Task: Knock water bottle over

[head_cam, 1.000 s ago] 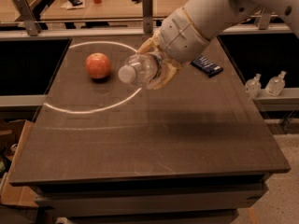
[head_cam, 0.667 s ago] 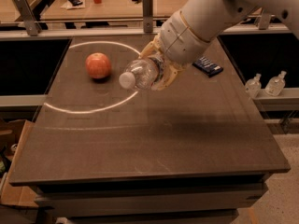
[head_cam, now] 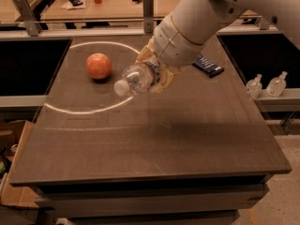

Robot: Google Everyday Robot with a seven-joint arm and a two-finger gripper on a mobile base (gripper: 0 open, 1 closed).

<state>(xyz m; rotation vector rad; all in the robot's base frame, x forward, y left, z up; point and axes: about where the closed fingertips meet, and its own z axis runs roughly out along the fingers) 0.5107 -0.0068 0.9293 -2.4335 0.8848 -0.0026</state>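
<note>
water bottle (head_cam: 137,79) lies almost flat over the table (head_cam: 187,139), a little left of the middle, across the right edge of the pale ring (head_cam: 84,110) marked on the top. its long axis runs from upper right down to lower left: the white cap (head_cam: 121,87) points to the lower left and sits lowest, and the base end is tucked back under the wrist. the gripper (head_cam: 154,71) comes in from the upper right, so the bottle sticks out of it to the left. one tan finger (head_cam: 144,55) shows above the bottle's back half and the other below it, so it looks clamped on the base end, not merely touching it. whether the cap end already rests on the table or hangs just above it cannot be told.

the apple (head_cam: 98,65) sits just beyond the cap, up and to the left, near but apart. a dark flat packet (head_cam: 208,64) lies on the far side of the arm, and two small pump bottles (head_cam: 265,84) stand on the ledge at the right, well apart.

judged from this, the bottle is tipped nearly all the way and what is left is to lower it and let go so it settles on its side. once loose it will likely roll across its axis, and the apple is the nearest thing it could bump.
</note>
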